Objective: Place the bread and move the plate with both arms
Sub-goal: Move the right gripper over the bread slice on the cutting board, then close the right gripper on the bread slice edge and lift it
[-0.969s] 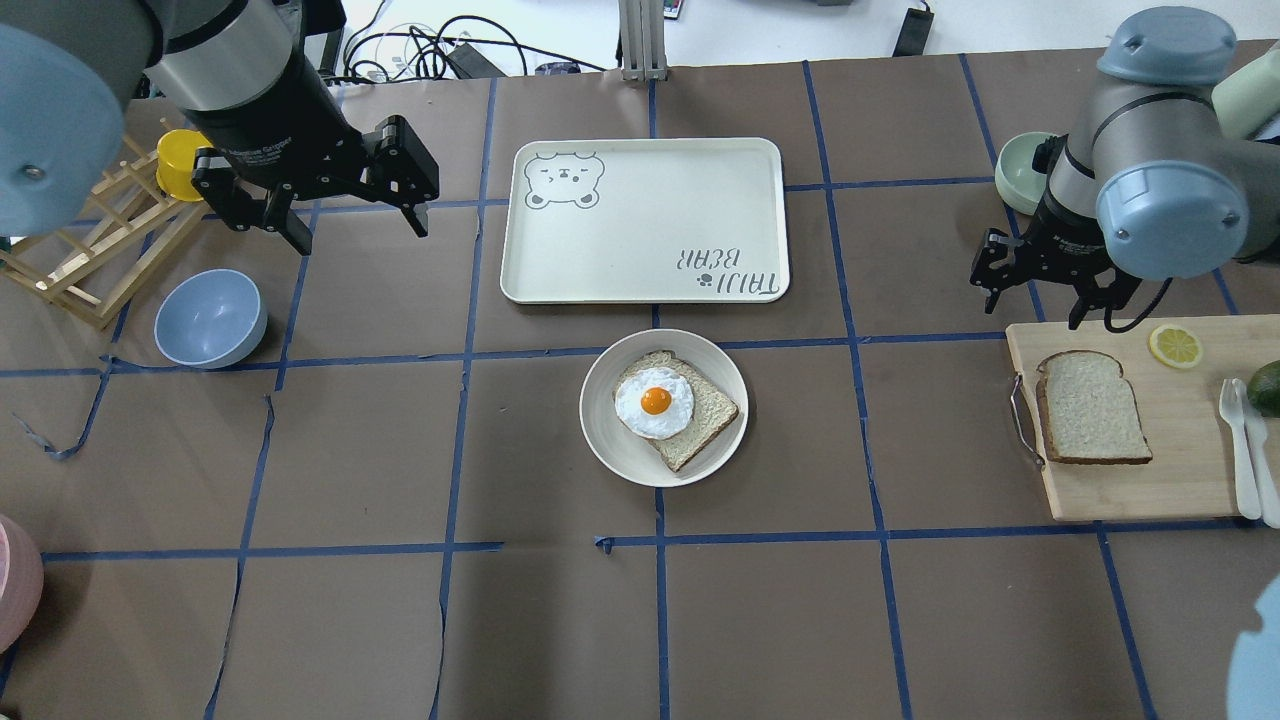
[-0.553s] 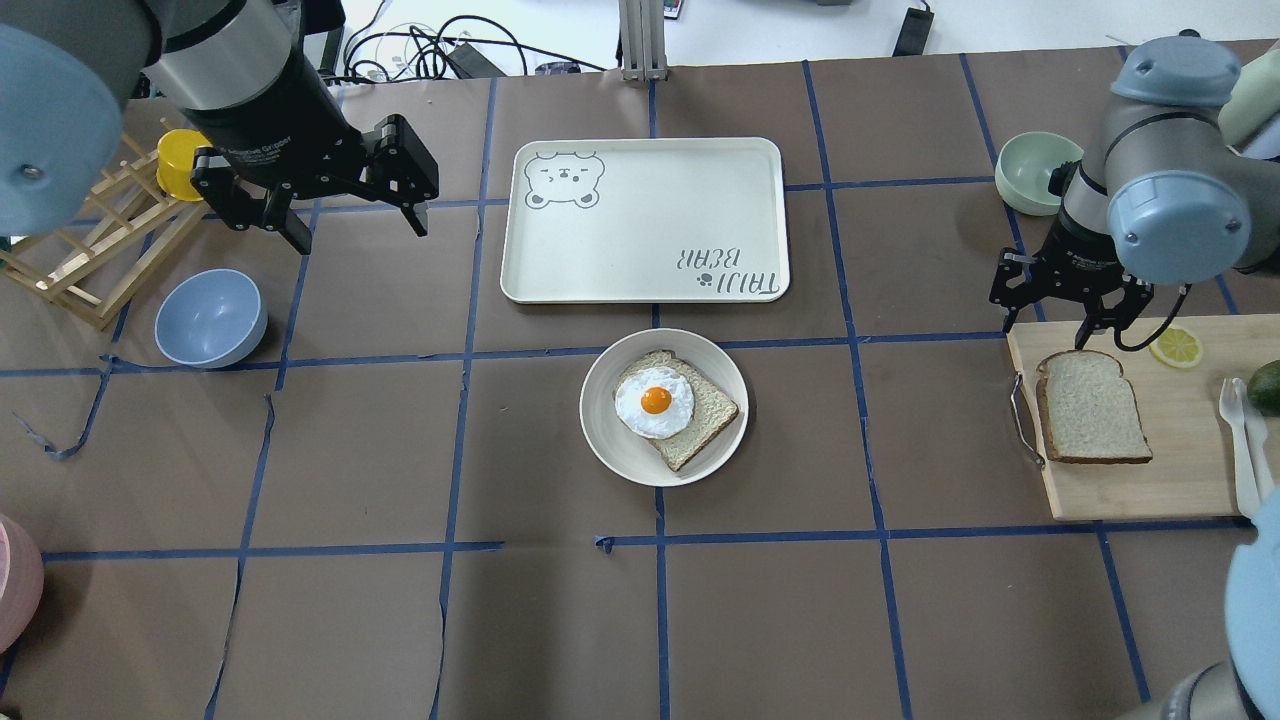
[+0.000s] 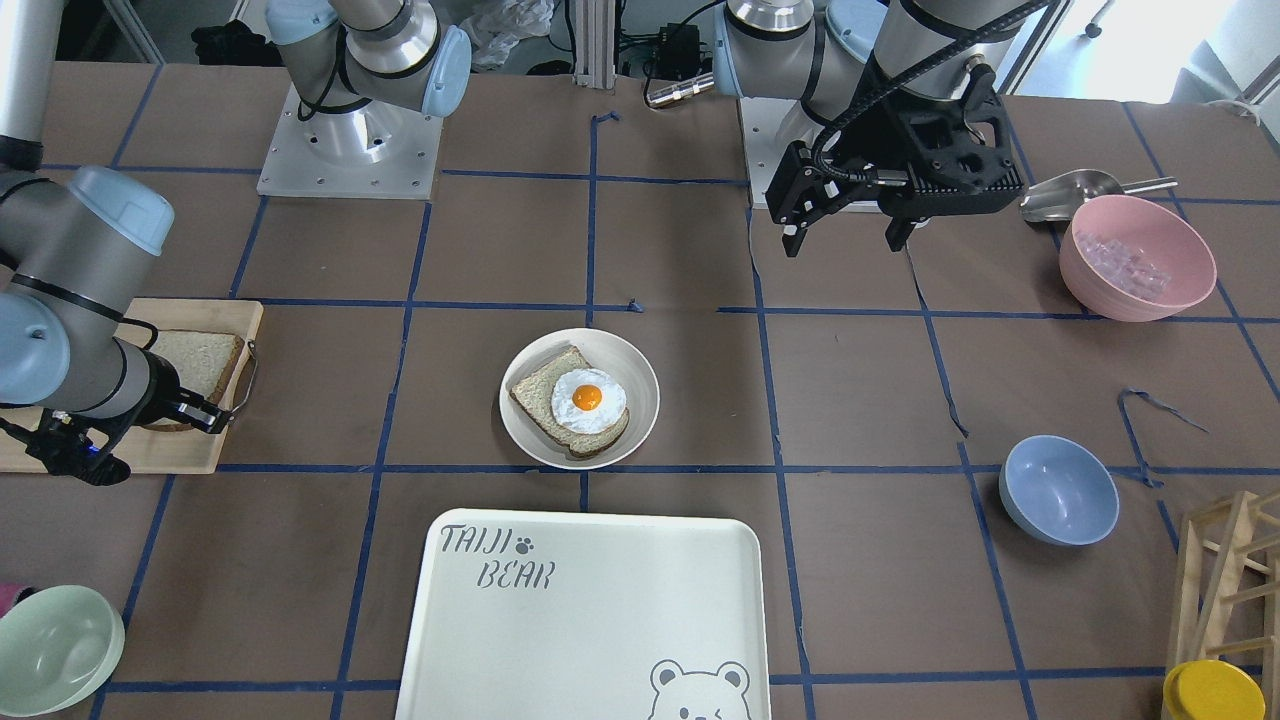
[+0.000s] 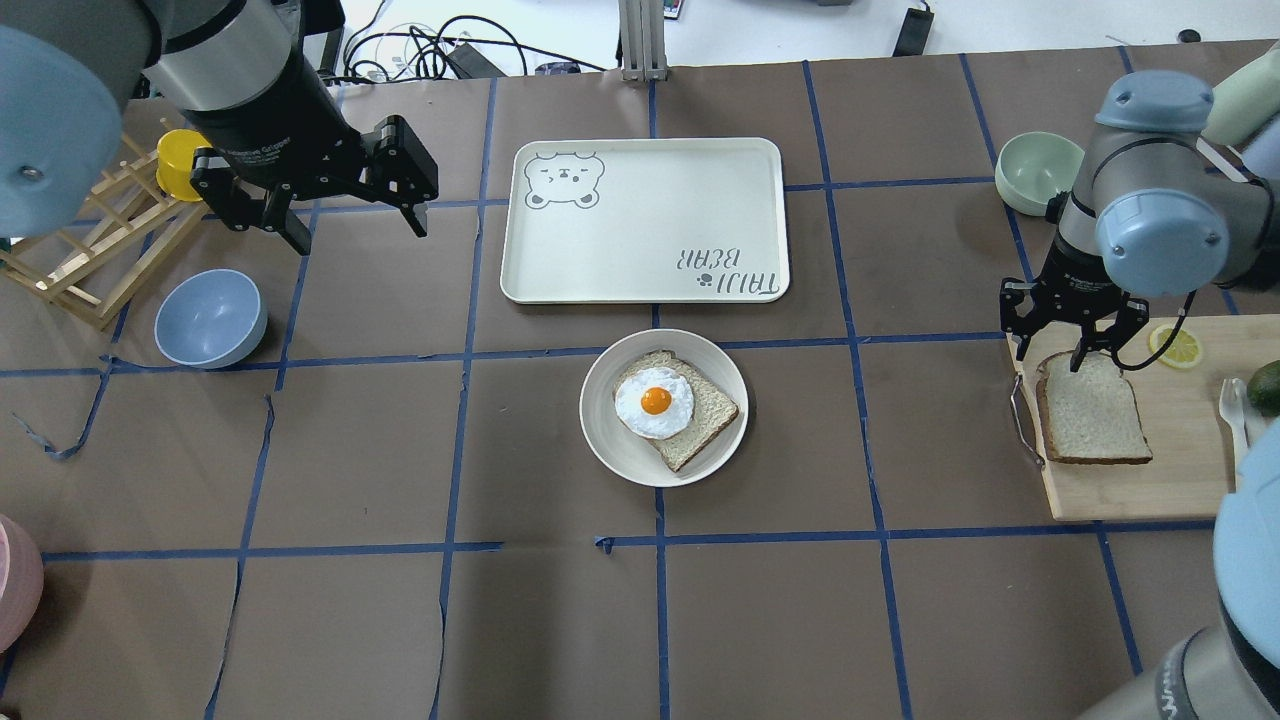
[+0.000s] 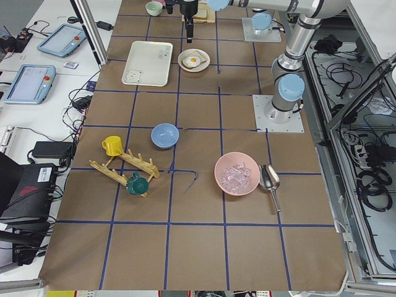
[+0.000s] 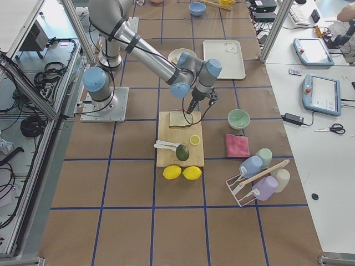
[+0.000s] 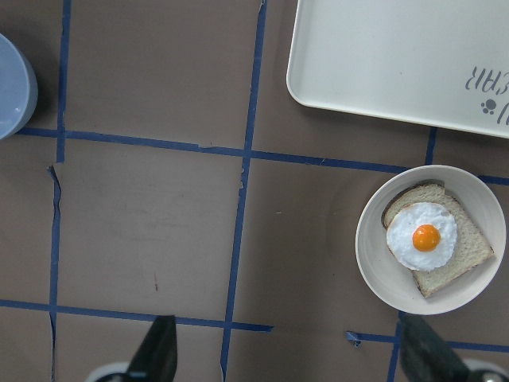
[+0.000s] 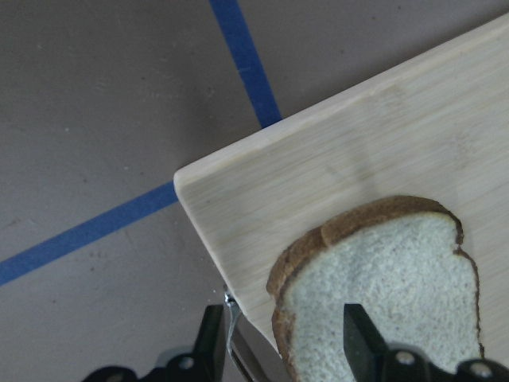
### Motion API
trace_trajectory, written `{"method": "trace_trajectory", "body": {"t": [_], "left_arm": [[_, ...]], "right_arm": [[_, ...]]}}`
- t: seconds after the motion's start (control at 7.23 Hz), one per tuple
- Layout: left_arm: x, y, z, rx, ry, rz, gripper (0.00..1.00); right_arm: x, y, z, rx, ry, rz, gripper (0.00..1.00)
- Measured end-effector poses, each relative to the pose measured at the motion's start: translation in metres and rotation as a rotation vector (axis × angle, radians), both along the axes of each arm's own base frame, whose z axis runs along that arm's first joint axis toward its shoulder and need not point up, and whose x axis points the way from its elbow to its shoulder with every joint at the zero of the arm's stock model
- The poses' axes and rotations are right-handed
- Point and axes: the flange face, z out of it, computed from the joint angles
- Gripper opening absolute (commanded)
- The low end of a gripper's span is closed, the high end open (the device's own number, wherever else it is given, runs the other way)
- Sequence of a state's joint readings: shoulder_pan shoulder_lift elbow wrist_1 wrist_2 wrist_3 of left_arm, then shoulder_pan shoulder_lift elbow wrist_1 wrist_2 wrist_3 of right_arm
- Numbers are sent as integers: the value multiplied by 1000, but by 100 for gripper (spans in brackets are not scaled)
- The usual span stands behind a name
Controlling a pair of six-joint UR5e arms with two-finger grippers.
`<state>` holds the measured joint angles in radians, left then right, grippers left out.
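Note:
The plain bread lies flat on a wooden cutting board at the right. My right gripper is open and hovers low over the slice's far left corner. In the right wrist view one finger is over the bread and the other is past the board's corner. The plate sits mid-table and holds a bread slice with a fried egg. My left gripper is open and empty, high over the table at far left, well away from the plate.
A white bear tray lies just beyond the plate. A blue bowl, a wooden rack and a yellow cup are at far left. A green bowl and a lemon slice are near the right gripper.
My right gripper has moved toward the robot's side and down, from beside the green bowl to the bread's far left corner. The left arm has not moved.

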<state>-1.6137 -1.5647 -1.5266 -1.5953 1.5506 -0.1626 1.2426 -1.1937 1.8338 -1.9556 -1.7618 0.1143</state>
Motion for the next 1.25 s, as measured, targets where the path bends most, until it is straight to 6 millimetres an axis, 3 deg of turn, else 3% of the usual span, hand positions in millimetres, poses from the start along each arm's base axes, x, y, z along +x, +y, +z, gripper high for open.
{"method": "trace_trajectory", "body": {"t": [0.28,0.42,0.69,1.25], "left_arm": [[0,0,0,-1,0,0,100],[0,0,1,-1,0,0,100],[0,0,1,-2,0,0,100],[0,1,1,-2,0,0,100]], "right_arm": [[-3,0,-10,20,16,6,53],[-3,1,-13,26,17,7,45],[-2,4,-18,38,13,6,0],[-1,5,-14,35,-6,28,0]]}}
